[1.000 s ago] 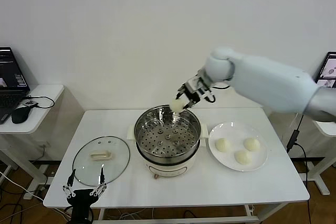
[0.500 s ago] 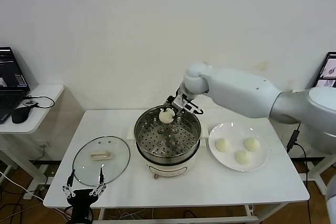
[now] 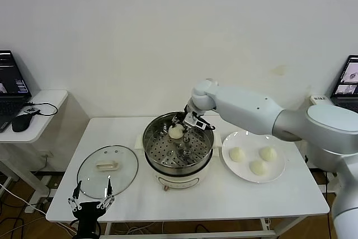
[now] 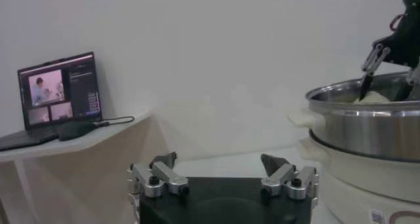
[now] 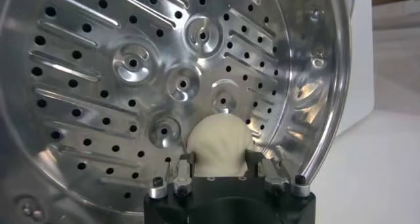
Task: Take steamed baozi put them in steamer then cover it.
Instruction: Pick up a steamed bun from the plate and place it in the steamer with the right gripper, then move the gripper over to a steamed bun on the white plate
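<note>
One baozi point(image 3: 176, 131) is down in the far side of the steamer point(image 3: 146, 141), just over its perforated tray point(image 5: 131, 81). My right gripper point(image 3: 180, 124) reaches in from behind and is shut on this baozi point(image 5: 218, 136), one finger against each side. Whether the bun rests on the tray I cannot tell. Three more baozi point(image 3: 258, 167) lie on the white plate point(image 3: 279, 173) right of the steamer. The glass cover point(image 3: 120, 160) lies flat on the table left of the steamer. My left gripper point(image 3: 89, 201) hangs open and empty at the table's front-left edge.
A side table at the left carries a laptop point(image 3: 10, 82) and a mouse point(image 3: 22, 121). Another screen point(image 3: 348, 79) stands on a side table at the far right. The wall is close behind the white table point(image 3: 196, 205).
My right gripper has carried the baozi leftward and down from above the steamer's far rim into the pot. The left arm, cover and plate have not moved.
</note>
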Controlling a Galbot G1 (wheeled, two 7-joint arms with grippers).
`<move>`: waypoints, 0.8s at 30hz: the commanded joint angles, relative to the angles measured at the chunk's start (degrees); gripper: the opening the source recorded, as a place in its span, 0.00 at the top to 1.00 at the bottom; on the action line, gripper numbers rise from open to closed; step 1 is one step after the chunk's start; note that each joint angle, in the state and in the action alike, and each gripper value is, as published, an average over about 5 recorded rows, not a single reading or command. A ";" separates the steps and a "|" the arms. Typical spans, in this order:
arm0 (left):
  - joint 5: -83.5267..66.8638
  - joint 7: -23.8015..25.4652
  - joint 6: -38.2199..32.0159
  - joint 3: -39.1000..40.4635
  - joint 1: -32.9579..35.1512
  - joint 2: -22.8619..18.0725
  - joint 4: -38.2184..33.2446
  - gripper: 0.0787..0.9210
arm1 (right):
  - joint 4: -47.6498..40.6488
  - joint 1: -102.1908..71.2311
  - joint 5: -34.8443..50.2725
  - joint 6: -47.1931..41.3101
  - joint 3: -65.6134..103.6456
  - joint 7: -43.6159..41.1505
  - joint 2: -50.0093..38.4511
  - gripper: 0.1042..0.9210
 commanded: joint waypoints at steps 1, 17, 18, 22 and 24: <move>0.06 -0.01 -0.04 0.03 0.08 -0.04 -0.09 0.12 | -1.92 -1.20 -3.49 2.04 1.23 1.31 1.02 0.50; -0.11 0.25 0.80 0.12 0.90 0.46 -2.47 0.12 | 11.71 8.97 15.53 -14.44 -1.21 -5.11 -8.28 0.13; -0.22 0.31 1.01 0.09 0.90 0.65 -2.67 0.12 | 14.24 10.58 18.20 -18.52 -1.59 -6.07 -10.47 0.12; -0.83 0.48 1.63 -0.05 0.50 1.42 -3.27 0.12 | 23.15 15.59 24.41 -32.56 -2.63 -7.87 -19.79 0.12; -1.10 0.54 1.79 -0.11 0.20 1.77 -3.40 0.12 | 27.16 17.37 25.90 -37.60 -2.92 -7.89 -24.47 0.12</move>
